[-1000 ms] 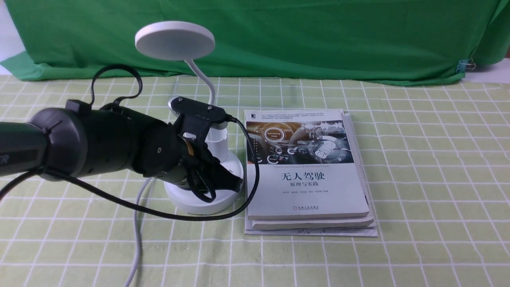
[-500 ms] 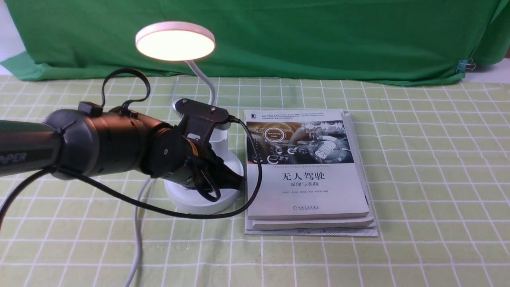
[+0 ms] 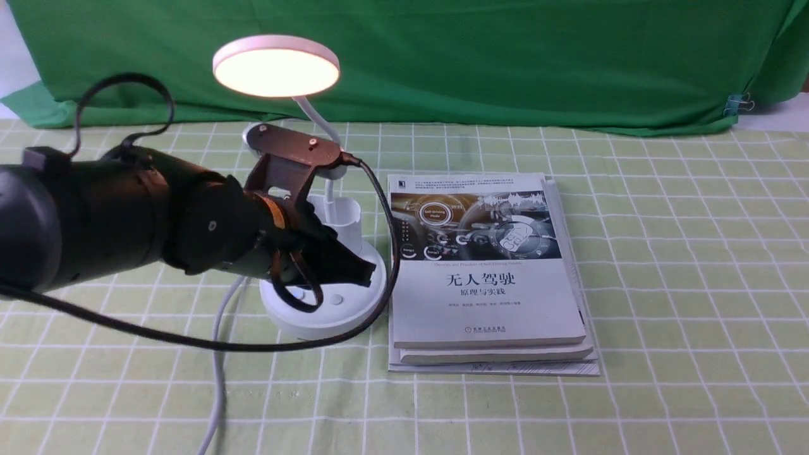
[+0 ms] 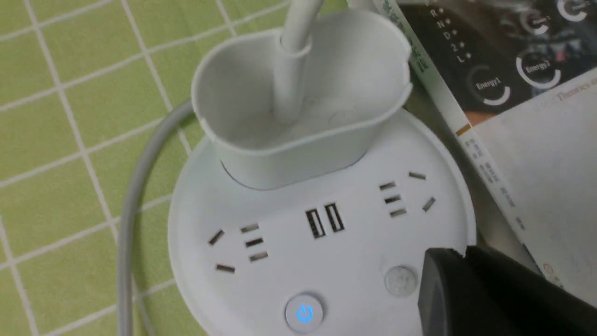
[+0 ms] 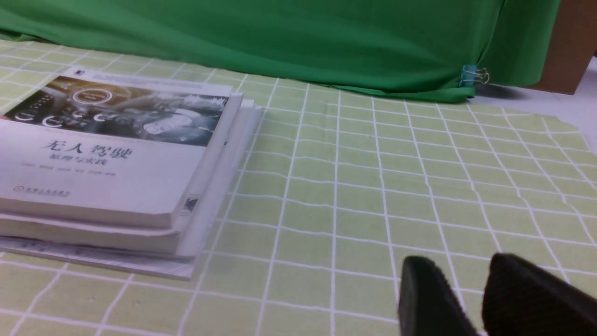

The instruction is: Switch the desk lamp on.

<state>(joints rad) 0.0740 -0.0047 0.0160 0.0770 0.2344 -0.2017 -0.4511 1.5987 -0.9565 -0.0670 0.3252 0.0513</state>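
The white desk lamp stands left of centre; its disc head [image 3: 276, 65] glows warm white. Its round base [image 3: 344, 314] carries sockets, a cup holder [image 4: 303, 93], a power button lit blue [image 4: 304, 312] and a second grey button [image 4: 400, 280]. My left gripper [image 3: 365, 273] is shut and empty, hovering just above the base's right side; in the left wrist view its tips [image 4: 461, 254] sit beside the grey button, not touching it. My right gripper [image 5: 459, 268] is open and empty, low over the tablecloth, right of the books, and is out of the front view.
A stack of books [image 3: 486, 272] lies close to the right of the lamp base and shows in the right wrist view [image 5: 107, 154]. The lamp's white cord [image 3: 218, 354] runs toward the front edge. A green backdrop [image 3: 505, 57] hangs behind the checked cloth.
The lamp head went from dark to lit. My left gripper has risen off the base, uncovering the two buttons.
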